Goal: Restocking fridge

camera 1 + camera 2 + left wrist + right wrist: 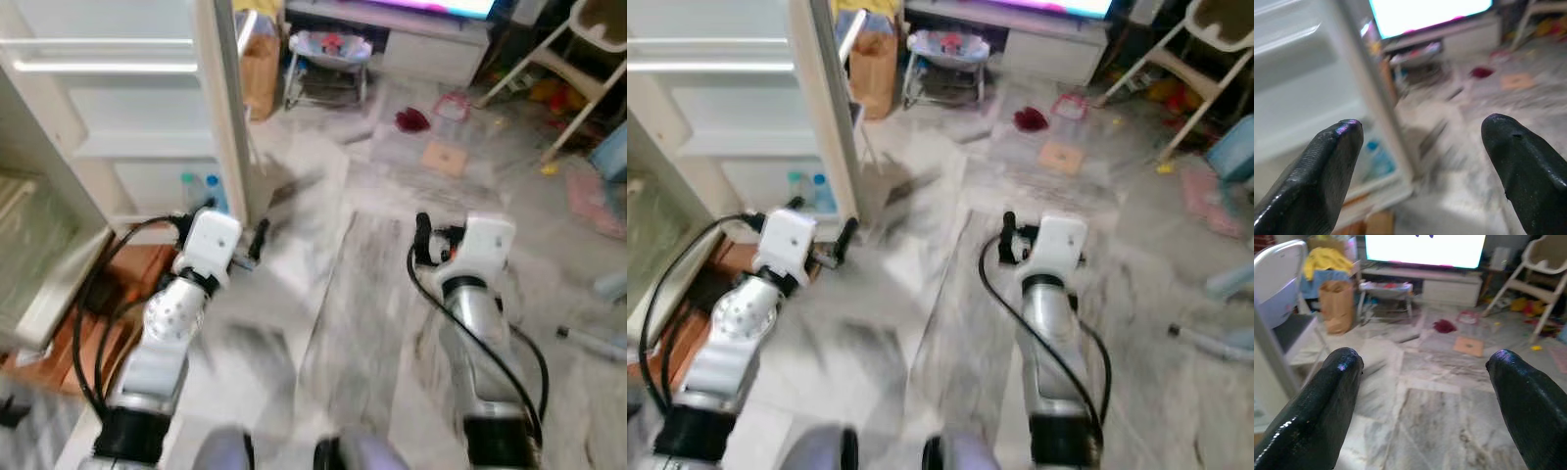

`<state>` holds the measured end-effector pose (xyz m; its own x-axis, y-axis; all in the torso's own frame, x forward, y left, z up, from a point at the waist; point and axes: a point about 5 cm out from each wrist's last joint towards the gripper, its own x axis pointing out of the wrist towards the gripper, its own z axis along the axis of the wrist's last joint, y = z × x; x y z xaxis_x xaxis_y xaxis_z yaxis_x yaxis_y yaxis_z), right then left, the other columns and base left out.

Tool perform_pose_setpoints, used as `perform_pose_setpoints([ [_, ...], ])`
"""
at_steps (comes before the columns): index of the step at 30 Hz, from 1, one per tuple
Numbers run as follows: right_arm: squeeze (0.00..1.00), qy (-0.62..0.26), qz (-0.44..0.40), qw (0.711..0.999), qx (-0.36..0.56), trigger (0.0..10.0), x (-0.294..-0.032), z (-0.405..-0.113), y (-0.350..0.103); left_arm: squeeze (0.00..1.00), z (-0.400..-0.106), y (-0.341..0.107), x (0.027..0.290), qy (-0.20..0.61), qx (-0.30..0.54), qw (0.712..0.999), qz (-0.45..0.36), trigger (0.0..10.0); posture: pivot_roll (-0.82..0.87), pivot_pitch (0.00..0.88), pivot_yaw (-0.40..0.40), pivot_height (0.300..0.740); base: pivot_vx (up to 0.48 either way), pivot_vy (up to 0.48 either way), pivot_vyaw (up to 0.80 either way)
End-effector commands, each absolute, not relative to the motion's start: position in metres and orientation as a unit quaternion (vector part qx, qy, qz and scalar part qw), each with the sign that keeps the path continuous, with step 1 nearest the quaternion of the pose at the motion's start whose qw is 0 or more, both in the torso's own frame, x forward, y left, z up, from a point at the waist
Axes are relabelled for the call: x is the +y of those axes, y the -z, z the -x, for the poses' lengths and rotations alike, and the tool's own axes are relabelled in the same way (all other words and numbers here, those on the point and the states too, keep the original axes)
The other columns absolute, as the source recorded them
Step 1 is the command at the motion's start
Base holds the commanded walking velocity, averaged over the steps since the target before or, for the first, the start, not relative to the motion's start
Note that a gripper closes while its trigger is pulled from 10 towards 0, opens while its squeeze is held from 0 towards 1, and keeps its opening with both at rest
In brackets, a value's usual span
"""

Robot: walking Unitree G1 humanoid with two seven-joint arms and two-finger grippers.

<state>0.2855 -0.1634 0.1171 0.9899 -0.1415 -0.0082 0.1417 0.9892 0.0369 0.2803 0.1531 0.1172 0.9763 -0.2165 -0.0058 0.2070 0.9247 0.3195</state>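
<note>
While the fridge door (223, 108) stands open at far left, bottles (201, 189) sit low inside; both the left gripper (1420, 147) and right gripper (1422, 382) have fingers apart over bare marble floor (333, 294).

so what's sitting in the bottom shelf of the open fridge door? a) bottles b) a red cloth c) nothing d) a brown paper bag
a: two bottles, one with a green cap and one with a blue cap, stand in the lowest shelf of the fridge door, just beyond the open left gripper.
</note>
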Motion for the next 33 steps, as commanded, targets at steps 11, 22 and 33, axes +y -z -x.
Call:
perform_pose_setpoints([
  [11,0.0,0.064,-0.017,0.998,0.009,10.0,-0.162,-0.284,-0.111,0.0,-0.281,-0.103,0.16,0.048,0.014,0.988,-0.143,10.0,0.08,0.093,-0.082,0.74,0.0,0.0,0.0],
  [22,0.0,0.073,-0.019,0.997,0.021,10.0,-0.164,-0.278,-0.105,0.0,-0.284,-0.098,0.157,0.063,0.015,0.989,-0.136,10.0,0.03,0.085,-0.07,0.74,0.0,-0.217,-0.05],
  [33,0.0,0.069,-0.002,0.998,0.004,10.0,-0.166,-0.281,-0.113,0.0,-0.289,-0.103,0.151,0.089,0.0,0.988,-0.124,10.0,0.01,0.094,-0.069,0.74,0.27,-0.351,-0.8],
])
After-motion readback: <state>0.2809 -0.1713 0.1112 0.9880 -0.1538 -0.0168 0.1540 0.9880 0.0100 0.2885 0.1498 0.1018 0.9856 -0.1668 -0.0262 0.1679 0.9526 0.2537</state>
